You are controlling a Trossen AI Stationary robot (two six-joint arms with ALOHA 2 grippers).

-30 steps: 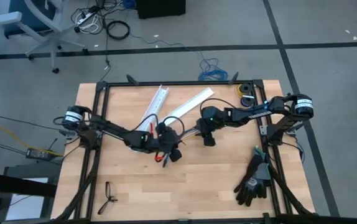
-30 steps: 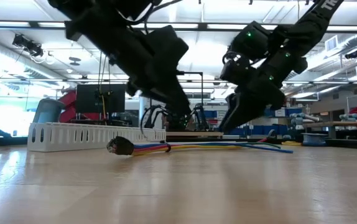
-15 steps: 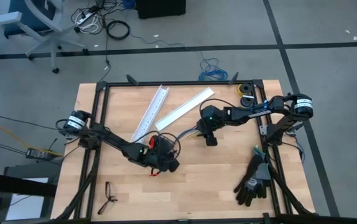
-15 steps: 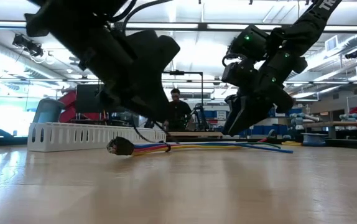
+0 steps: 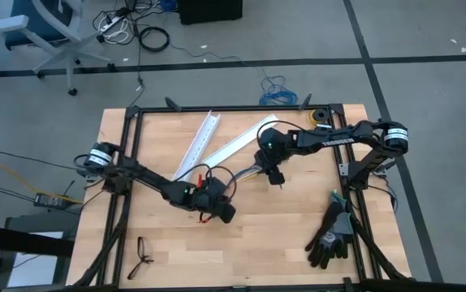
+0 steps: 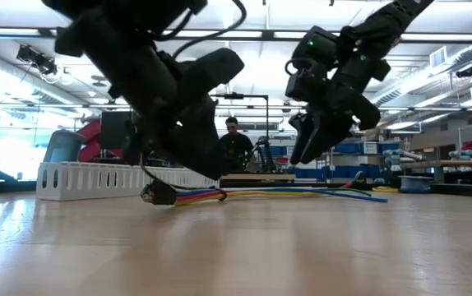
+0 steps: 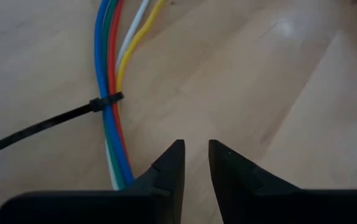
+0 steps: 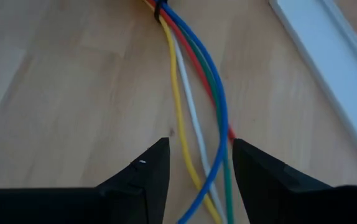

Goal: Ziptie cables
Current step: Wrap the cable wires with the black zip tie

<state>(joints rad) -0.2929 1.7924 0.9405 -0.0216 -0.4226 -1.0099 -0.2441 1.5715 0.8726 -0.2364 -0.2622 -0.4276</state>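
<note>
The cables (image 7: 110, 68), blue, green, red, white and yellow wires, lie on the wooden table, and their dark connector (image 6: 158, 193) rests on the table. The black ziptie (image 7: 104, 102) is looped round them, its tail trailing off to one side. My left gripper (image 7: 196, 149) hovers low beside the bundle, near the ziptie, with a narrow gap between its fingers and nothing in it. My right gripper (image 8: 200, 155) hangs open above the cables (image 8: 194, 112) farther along, a finger on either side and clear of them (image 6: 299, 156).
A white slotted duct and a smooth white duct cover lie at the far side of the table. Black gloves (image 5: 330, 235) lie at the near right, glasses (image 5: 142, 258) at the near left, tape rolls (image 5: 321, 122) at the far right. A person (image 6: 233, 144) stands in the room behind.
My right gripper has stayed about where it was. My left gripper has sunk and moved toward the near edge, rolling about its wrist. The cables and connector have stayed where they were.
</note>
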